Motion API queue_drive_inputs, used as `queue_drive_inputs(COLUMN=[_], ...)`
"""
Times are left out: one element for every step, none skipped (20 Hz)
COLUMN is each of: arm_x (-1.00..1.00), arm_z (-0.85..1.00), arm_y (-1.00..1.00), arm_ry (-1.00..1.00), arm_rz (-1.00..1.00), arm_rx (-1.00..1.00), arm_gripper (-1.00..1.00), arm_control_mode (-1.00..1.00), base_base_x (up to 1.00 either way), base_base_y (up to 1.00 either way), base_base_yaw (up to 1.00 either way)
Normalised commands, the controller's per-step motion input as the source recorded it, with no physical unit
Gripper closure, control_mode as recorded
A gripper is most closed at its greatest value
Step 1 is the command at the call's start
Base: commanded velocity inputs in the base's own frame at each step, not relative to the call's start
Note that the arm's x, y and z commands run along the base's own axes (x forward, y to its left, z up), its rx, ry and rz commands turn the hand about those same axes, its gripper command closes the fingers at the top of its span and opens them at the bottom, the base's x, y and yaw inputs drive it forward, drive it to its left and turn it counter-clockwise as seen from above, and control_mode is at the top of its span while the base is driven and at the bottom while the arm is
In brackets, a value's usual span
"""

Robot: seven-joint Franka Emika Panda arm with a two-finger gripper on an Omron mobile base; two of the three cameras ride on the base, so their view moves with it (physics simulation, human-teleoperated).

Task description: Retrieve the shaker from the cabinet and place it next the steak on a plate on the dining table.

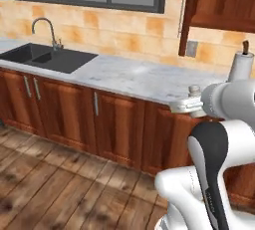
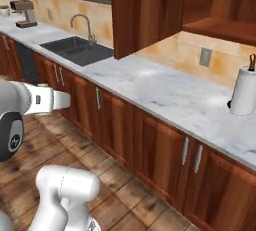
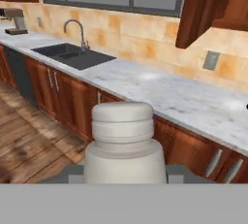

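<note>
In the hand view, the shaker point(image 3: 123, 140), grey with a lighter ribbed cap, stands upright close to the camera, and my gripper point(image 3: 123, 174) is shut on its lower body. The left base view has the shaker's cap point(image 1: 194, 90) at the end of my hand, just in front of the counter edge. The cabinet point(image 1: 219, 0), dark reddish-brown with an open shelf, hangs on the wall up and to the right; its open door point(image 2: 145, 10) is in the right base view. The steak, the plate and the dining table are out of view.
A marbled wall counter point(image 1: 129, 77) runs along the tiled wall over lower cabinets point(image 1: 114, 124) with metal handles. A dark sink point(image 1: 47, 57) with a faucet is at the left. A white paper-towel roll point(image 2: 243, 91) stands at the right. Wooden floor point(image 1: 55, 189) lies in front.
</note>
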Motion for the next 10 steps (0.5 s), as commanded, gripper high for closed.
queue_drive_inputs(arm_x=[0.0,0.0,0.0,0.0,0.0,0.0,0.0,0.0,0.0,0.0], arm_z=[0.0,0.0,0.0,0.0,0.0,0.0,0.0,0.0,0.0,0.0], arm_y=[0.0,0.0,0.0,0.0,0.0,0.0,0.0,0.0,0.0,0.0], arm_ry=[0.0,0.0,0.0,0.0,0.0,0.0,0.0,0.0,0.0,0.0], arm_rz=[0.0,0.0,0.0,0.0,0.0,0.0,0.0,0.0,0.0,0.0], arm_rx=[0.0,0.0,0.0,0.0,0.0,0.0,0.0,0.0,0.0,0.0], arm_gripper=[1.0,1.0,1.0,1.0,1.0,1.0,1.0,1.0,1.0,1.0], arm_control_mode=[1.0,1.0,1.0,1.0,1.0,1.0,1.0,1.0,1.0,1.0], base_base_x=[0.0,0.0,0.0,0.0,0.0,0.0,0.0,0.0,0.0,0.0], base_base_y=[0.0,0.0,0.0,0.0,0.0,0.0,0.0,0.0,0.0,0.0], base_base_yaw=[1.0,1.0,1.0,1.0,1.0,1.0,1.0,1.0,1.0,1.0])
